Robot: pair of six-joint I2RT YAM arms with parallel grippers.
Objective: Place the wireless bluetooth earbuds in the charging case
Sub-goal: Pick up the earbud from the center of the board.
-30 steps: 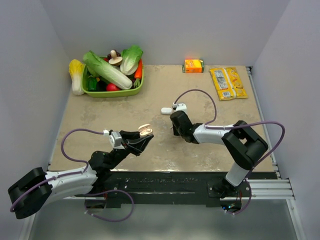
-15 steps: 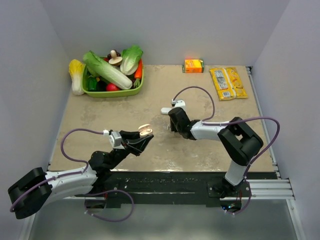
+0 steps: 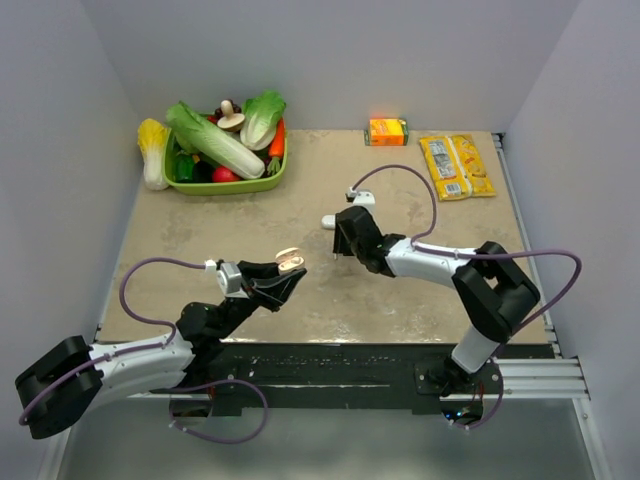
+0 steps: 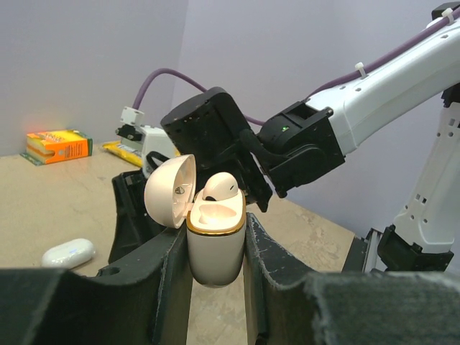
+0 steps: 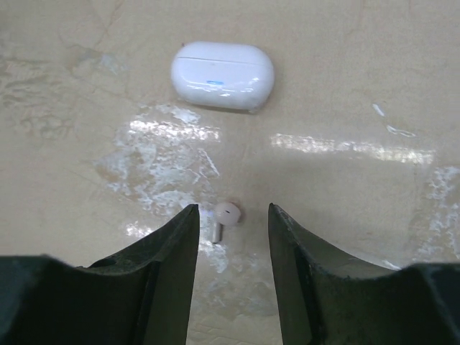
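From above, the left gripper [image 3: 288, 268] clamps the charging case [image 3: 290, 262], lid open; the right gripper [image 3: 338, 238] points down just beside a closed white case [image 3: 328, 221]; at the left wrist, a seated earbud [image 4: 219, 185] rests in the gold-rimmed case, fingers [image 4: 169, 266] pressing both its sides; under the right wrist, the jaws stand apart, a loose earbud [image 5: 226, 215] lying on the tabletop [image 5: 374, 86] between their tips, with the white case farther ahead.

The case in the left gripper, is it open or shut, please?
Open. The case has its lid swung back, one earbud sitting inside, left gripper clamped on its body.
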